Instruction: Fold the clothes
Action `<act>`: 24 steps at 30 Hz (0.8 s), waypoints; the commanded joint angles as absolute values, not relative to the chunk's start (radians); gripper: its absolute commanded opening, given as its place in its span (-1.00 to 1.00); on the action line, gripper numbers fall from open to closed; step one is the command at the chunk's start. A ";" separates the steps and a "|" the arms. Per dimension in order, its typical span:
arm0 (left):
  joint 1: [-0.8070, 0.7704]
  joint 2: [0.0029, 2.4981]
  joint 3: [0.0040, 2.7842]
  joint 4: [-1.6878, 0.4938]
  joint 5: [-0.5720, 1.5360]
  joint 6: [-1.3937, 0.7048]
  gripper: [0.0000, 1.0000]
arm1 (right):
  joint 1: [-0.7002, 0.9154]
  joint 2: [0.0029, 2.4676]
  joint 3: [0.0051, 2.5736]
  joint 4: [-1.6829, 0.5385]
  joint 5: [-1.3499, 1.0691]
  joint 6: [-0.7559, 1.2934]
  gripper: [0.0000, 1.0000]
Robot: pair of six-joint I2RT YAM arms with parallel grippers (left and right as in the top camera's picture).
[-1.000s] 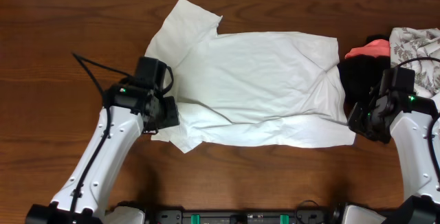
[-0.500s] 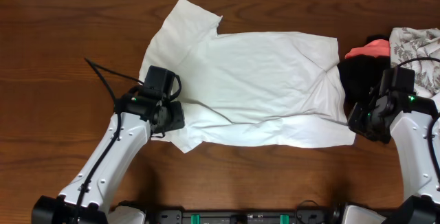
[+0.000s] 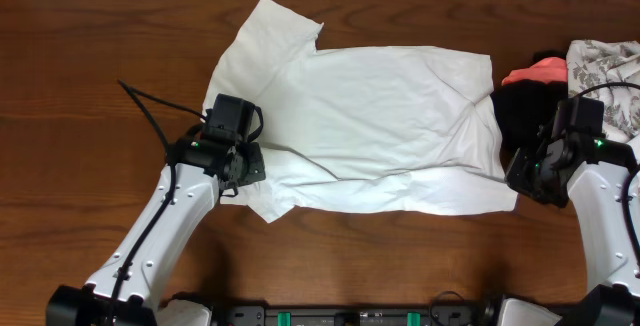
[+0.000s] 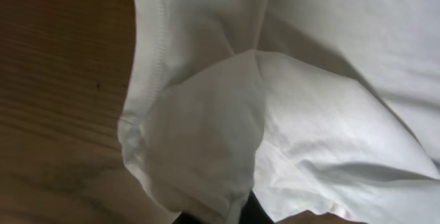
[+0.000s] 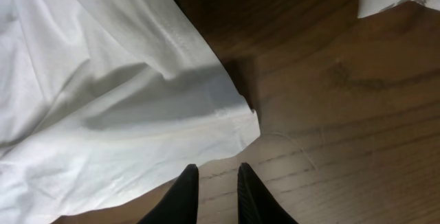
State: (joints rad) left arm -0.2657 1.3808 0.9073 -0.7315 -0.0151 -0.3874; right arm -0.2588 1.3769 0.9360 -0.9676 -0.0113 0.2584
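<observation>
- T-shirt [image 3: 380, 126] lies spread across the table [image 3: 80, 66]
- Our left gripper [image 3: 240, 174] is clamped on its near-left edge; we should lift only once both sides hold
- Our right gripper [image 5: 213, 183] stands slightly parted and empty beside the near-right corner; we pinch that first

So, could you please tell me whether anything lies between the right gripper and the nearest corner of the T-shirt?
Nothing visible does: only a strip of table wood separates the right gripper from the corner of the T-shirt.
</observation>
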 commanded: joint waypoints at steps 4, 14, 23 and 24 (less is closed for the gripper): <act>-0.265 1.286 0.927 -0.720 -0.065 -0.379 -0.88 | -0.286 1.374 1.034 -0.996 0.016 0.246 -0.47; -0.265 1.194 0.927 -0.727 -0.065 -0.380 -0.88 | -0.301 1.393 0.981 -0.960 0.023 0.246 -0.29; -0.265 1.195 0.927 -0.739 -0.064 -0.384 -0.88 | -0.300 1.412 0.852 -0.772 -0.035 0.218 -0.32; -0.265 1.195 0.927 -0.739 -0.064 -0.384 -0.88 | -0.300 1.413 0.848 -0.763 -0.035 0.208 -0.31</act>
State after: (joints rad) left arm -0.2657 1.2022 0.9073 -0.7361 -0.0380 -0.3862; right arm -0.2955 1.4063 0.8635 -0.7826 -0.0086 0.2420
